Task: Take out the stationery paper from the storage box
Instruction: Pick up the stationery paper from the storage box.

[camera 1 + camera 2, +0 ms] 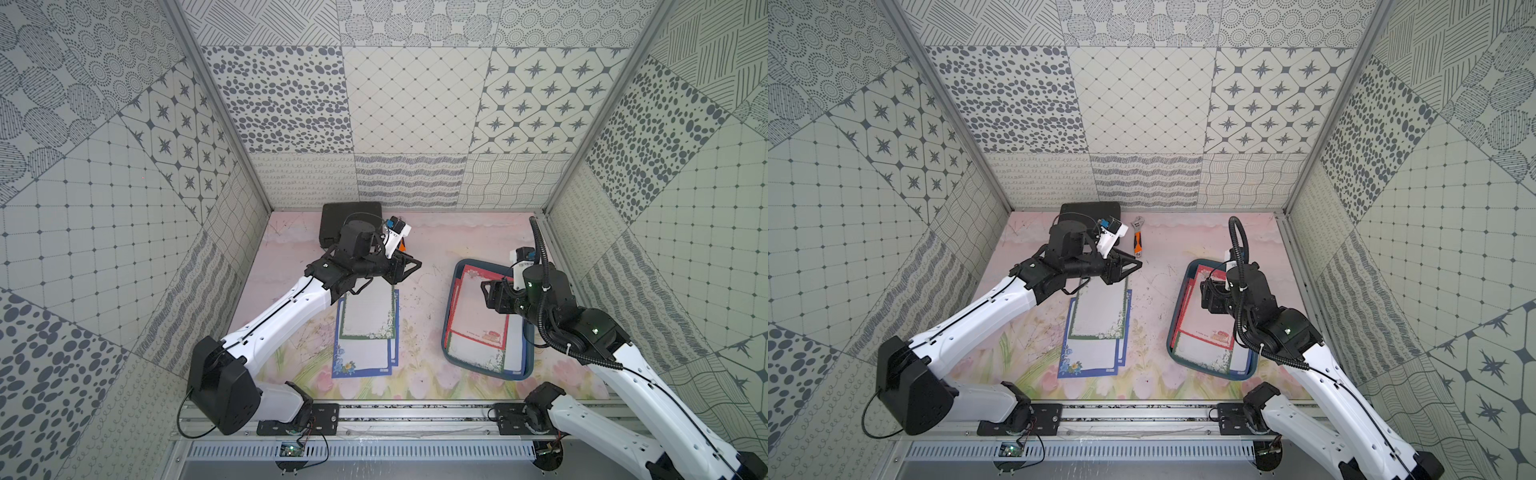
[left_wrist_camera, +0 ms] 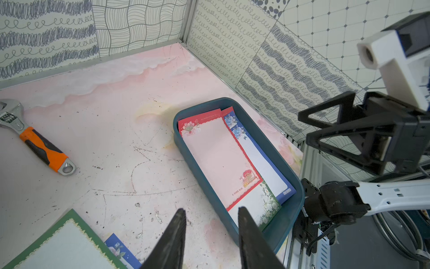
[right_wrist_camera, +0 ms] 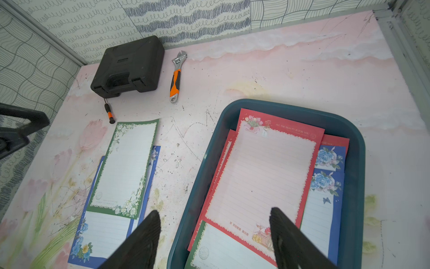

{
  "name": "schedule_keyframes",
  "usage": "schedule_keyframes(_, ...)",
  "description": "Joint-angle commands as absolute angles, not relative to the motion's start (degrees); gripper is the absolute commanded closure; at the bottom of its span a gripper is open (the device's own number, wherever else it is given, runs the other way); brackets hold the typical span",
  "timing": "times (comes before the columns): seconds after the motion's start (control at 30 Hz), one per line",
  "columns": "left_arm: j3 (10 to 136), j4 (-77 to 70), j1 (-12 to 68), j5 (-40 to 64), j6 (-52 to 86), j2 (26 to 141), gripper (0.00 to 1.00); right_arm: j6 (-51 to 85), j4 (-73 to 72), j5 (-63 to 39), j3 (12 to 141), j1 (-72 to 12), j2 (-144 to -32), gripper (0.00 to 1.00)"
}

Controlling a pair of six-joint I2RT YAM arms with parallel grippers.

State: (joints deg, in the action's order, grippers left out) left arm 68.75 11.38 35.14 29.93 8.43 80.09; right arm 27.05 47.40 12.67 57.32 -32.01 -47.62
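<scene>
Red-bordered stationery paper (image 3: pixel 263 177) lies flat on top of the stack inside the storage box (image 3: pixel 302 109), with more red, blue and green-bordered sheets fanned out beneath it. 1 green-bordered sheet (image 3: pixel 125 167) rests on blue-bordered sheets (image 3: pixel 104 233) on the table (image 3: pixel 279 76) beside the box, so the job looks part done.

The right gripper (image 3: pixel 215 210) hangs over the box, its fingers spread wide with nothing between them. The left gripper (image 2: pixel 211 209) hovers near the far end of the table pile, fingers apart and empty.

The main risk is the thin, flat top sheet. Fingers coming straight down may skid across it, crumple it, or pinch 2 or 3 sheets at once. A finger landing on the low wall could shove or tip the box, which sits near the table's right edge.

The wrench (image 3: pixel 175 79), screwdriver (image 3: pixel 109 111) and black tool case (image 3: pixel 130 65) lie close together at the back, out of the likely path.
</scene>
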Motion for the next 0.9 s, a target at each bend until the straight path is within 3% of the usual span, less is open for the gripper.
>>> schedule_keyframes(0.0, 71.0, 7.7, 37.79, 25.05, 8.55, 84.01, 0.6, 27.98, 50.24, 13.91, 56.44, -31.21, -47.47, 0.24)
schedule_keyframes(0.5, 73.98, 12.59, 39.02, 14.32, 10.69, 96.2, 0.6, 31.9, 41.31, 9.05, 43.42, -27.38, -49.25, 0.25)
schedule_keyframes(0.87, 80.48, 16.29, 39.01, 10.07, 14.79, 102.58, 0.61, 31.1, 43.98, 5.14, 44.3, -24.52, -52.87, 0.25)
